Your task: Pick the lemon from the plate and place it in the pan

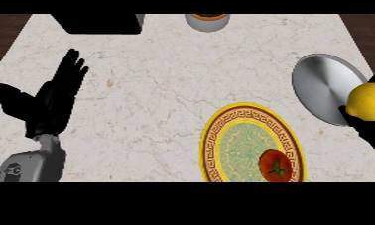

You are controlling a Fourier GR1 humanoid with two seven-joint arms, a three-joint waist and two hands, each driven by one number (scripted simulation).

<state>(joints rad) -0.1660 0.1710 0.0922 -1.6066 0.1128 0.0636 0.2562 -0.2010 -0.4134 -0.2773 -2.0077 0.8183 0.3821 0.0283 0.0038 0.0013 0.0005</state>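
While the right hand [360, 122] shows only as a dark patch at the view's three o'clock edge, the lemon [363, 100] sits on top of it, cut off by the frame, and the fingers appear to be curled round the fruit from below, though most of the hand is out of view. The lemon overlaps the right rim of the pan [326, 87], a round grey metal dish lying on the counter [168, 85] at about two o'clock. At five o'clock lies the plate [242, 142], yellow-rimmed with a patterned border and a pale green centre, and a red tomato [277, 165] with a green stalk rests on its lower right part. The left hand [60, 92] stands at nine o'clock, fingers straight and pointing up, holding nothing. At twelve o'clock a grey round container [208, 21] is partly visible at the counter's far edge, and a black box [99, 23] sits at eleven o'clock.
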